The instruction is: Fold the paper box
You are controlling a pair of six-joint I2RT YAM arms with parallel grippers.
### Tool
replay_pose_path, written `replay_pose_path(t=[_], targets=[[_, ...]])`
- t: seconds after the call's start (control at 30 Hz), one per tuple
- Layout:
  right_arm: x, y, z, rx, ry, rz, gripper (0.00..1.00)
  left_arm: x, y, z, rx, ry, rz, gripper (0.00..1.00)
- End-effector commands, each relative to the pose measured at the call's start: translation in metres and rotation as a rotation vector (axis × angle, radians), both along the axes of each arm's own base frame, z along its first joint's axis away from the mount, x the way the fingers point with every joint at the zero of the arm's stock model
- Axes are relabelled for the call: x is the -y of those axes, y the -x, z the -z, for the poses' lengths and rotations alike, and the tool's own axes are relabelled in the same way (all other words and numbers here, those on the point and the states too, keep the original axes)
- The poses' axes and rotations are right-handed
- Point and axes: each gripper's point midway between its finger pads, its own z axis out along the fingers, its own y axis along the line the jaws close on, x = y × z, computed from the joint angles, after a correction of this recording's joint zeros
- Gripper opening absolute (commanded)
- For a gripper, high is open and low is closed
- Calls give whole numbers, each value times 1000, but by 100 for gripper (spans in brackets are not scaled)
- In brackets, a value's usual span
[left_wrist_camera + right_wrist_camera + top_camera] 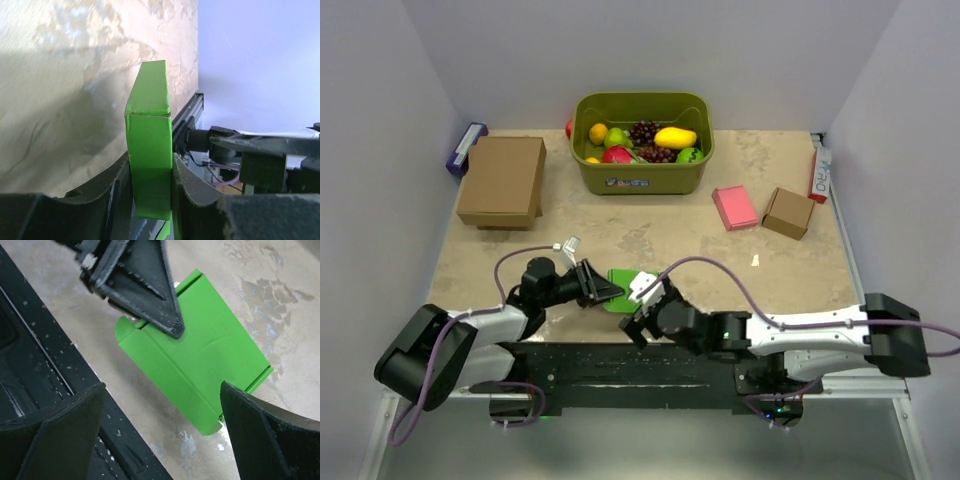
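The bright green paper box (pixel 619 291) lies near the table's front edge, between my two arms. My left gripper (pixel 603 289) is shut on its left end. In the left wrist view the box (pixel 149 150) stands edge-on, pinched between both fingers, one fingertip (pixel 184 175) pressed on its right face. In the right wrist view the box (pixel 200 357) is a flat folded block with creases, the left gripper's finger (pixel 155 305) lying across its top left. My right gripper (pixel 162 410) is open, just above the box's near edge, touching nothing; it also shows in the top view (pixel 648 300).
An olive basket (pixel 642 180) of toy fruit stands at the back centre. A large brown cardboard box (pixel 503 180) is at back left, a pink flat box (pixel 734 207) and a small brown box (pixel 788 212) at right. The black base rail (pixel 630 365) runs along the front.
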Motion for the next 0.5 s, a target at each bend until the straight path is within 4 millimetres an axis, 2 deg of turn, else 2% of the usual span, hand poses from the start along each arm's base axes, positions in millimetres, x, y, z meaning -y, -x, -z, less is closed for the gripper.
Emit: replay_pose_path(t=[0.0,0.03,0.1,0.23,0.33,0.37,0.43,0.47], targets=[[9,-18,-16,262,174,165,99,-7,32,2,-142,63,107,20],[3,-17,-7,283,225,171,99,-8,33,2,-155,66,107,20],[-2,-10,-5,345,275,182,99,-11,35,2,-176,68,107,20],[-23,4,12,416,367,134,99,-18,37,2,-212,82,97,20],[-22,0,16,444,399,186,99,-21,40,-2,-217,103,103,20],[-19,-1,23,454,438,198,99,-22,42,-1,-233,104,102,20],[-21,-4,22,454,433,245,97,-25,45,1,-248,108,99,20],[-19,-5,28,462,470,244,95,-26,49,1,-259,113,105,20]])
